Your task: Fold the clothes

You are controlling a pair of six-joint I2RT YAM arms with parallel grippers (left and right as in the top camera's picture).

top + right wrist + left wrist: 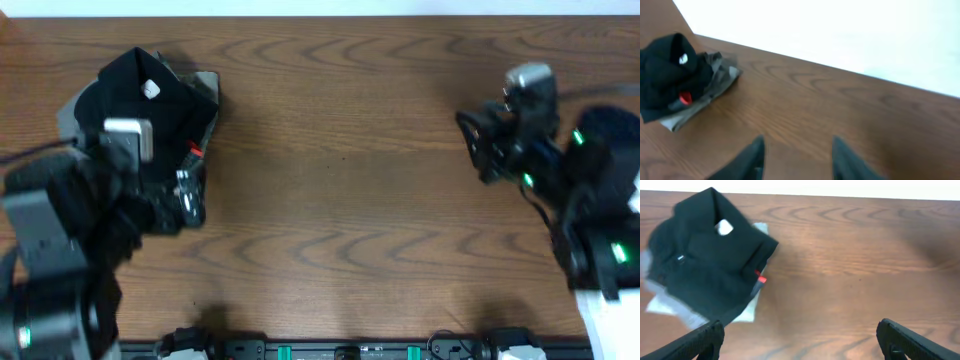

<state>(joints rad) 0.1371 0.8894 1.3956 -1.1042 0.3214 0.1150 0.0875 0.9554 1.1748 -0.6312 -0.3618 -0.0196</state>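
clothes: black bundle on a grey piece, white label up, red bit at its 4 o'clock edge, at 10 o'clock on table | left gripper: jaws wide, empty, at clothes' 5 o'clock | right gripper: jaws parted, empty, table's 3 o'clock, well apart from clothes

A: Overhead camera sits high, facing straight down on the table. Far edge at 12 o'clock, clothes at 10.
B: Left wrist view?
A: Low and close, tilted down past the left gripper at 6 o'clock. Clothes near, at 10.
B: Right wrist?
A: Low too, facing across the wood past the right gripper. Clothes well off at 9, white wall behind.
B: All three share the clothes and the bare wood beside them.
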